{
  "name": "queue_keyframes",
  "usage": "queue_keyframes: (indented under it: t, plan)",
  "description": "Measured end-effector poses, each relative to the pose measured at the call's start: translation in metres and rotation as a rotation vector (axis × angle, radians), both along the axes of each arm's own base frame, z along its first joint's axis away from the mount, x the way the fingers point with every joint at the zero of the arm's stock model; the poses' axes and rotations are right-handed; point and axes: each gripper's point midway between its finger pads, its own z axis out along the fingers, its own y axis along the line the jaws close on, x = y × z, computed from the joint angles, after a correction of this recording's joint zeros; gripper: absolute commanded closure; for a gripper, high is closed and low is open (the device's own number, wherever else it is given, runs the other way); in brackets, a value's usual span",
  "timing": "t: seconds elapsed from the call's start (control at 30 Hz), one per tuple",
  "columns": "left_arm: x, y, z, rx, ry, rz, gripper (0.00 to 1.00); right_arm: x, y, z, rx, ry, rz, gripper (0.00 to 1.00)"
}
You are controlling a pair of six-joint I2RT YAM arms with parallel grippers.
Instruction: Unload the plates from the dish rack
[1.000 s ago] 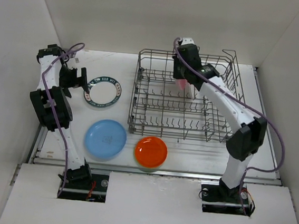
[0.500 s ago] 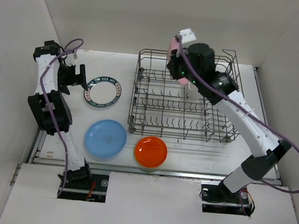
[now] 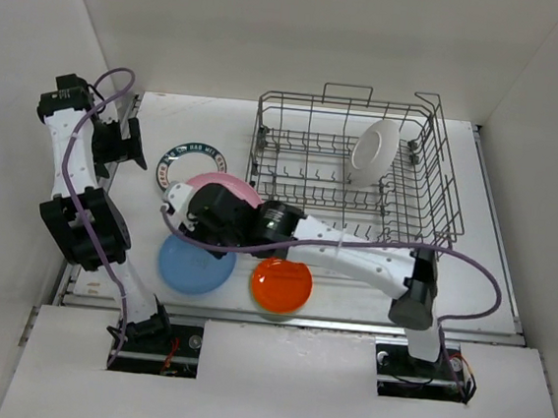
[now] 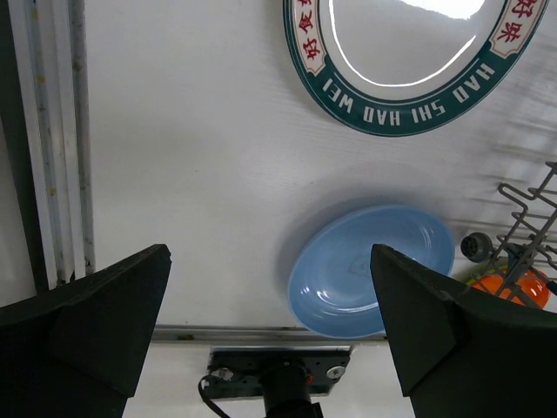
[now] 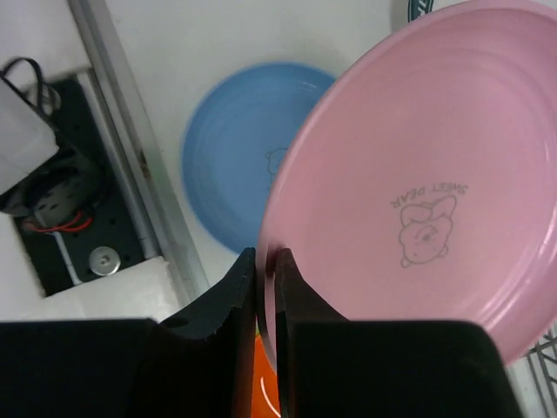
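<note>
Now the right gripper (image 5: 265, 261), clamped on the pink plate (image 3: 224, 186), had swung from the dish rack (image 3: 438, 200) to hover near the blue plate (image 3: 194, 265). The left gripper (image 3: 117, 141) gaped wide, empty.

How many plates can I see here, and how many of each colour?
pink plate: 1
blue plate: 1
orange plate: 1
plain white plate: 1
green-rimmed white plate: 1
Total: 5
</note>
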Motion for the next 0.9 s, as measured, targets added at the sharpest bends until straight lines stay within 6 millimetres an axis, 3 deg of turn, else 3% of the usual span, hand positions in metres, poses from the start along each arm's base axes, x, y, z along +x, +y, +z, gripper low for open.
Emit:
queue_keyframes:
  t: [0.07, 0.3, 0.37, 0.57, 0.67, 0.83, 0.9]
  plan:
    - [-0.003, 0.000, -0.001, 0.008, 0.003, 0.003, 0.01, -0.003, 0.012, -0.013, -0.045, -0.038, 0.013, 1.00]
    - [-0.012, 0.002, -0.008, 0.015, 0.027, 0.013, 0.01, -0.026, 0.054, -0.029, -0.060, -0.088, 0.068, 1.00]
    - [-0.012, 0.003, -0.010, 0.013, 0.030, 0.016, 0.01, -0.034, 0.059, -0.033, -0.058, -0.069, 0.063, 1.00]
    - [-0.015, 0.007, -0.012, 0.017, 0.033, 0.031, 0.01, -0.024, 0.066, -0.047, -0.063, -0.095, 0.029, 1.00]
    - [-0.015, 0.006, -0.012, 0.015, 0.032, 0.029, 0.01, -0.017, 0.073, -0.075, -0.086, -0.088, -0.013, 1.00]
    - [-0.017, 0.007, -0.013, 0.012, 0.036, 0.032, 0.01, -0.019, 0.074, -0.151, -0.231, -0.074, -0.003, 1.00]
    - [-0.017, 0.007, -0.012, 0.013, 0.033, 0.033, 0.01, -0.020, 0.071, -0.162, -0.259, -0.081, -0.002, 1.00]
